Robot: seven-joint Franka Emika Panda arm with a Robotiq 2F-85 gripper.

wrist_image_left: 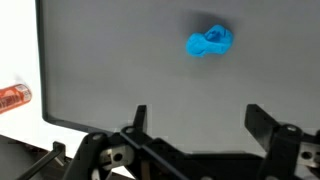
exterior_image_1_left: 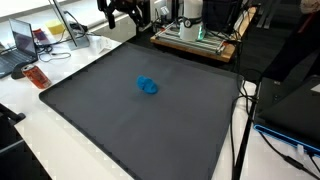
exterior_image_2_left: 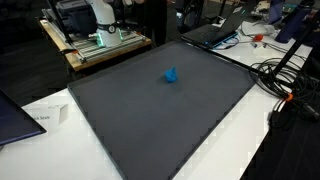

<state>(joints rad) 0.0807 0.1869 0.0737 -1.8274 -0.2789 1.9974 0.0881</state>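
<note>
A small crumpled blue object [exterior_image_1_left: 147,86] lies alone near the middle of a dark grey mat [exterior_image_1_left: 120,120], and shows in both exterior views [exterior_image_2_left: 171,75]. My gripper [exterior_image_1_left: 125,12] hangs high over the mat, well away from the object. In the wrist view the gripper [wrist_image_left: 200,120] stands open, its two dark fingers [wrist_image_left: 140,116] wide apart with only bare mat [wrist_image_left: 110,60] between them. The blue object [wrist_image_left: 209,42] lies beyond the fingertips, untouched.
The mat lies on a white table [exterior_image_1_left: 60,150]. An orange item [exterior_image_1_left: 37,77] lies just off the mat's corner and shows in the wrist view [wrist_image_left: 12,97]. A laptop [exterior_image_1_left: 25,40], cables [exterior_image_2_left: 285,80] and a wooden stand [exterior_image_2_left: 95,45] ring the mat.
</note>
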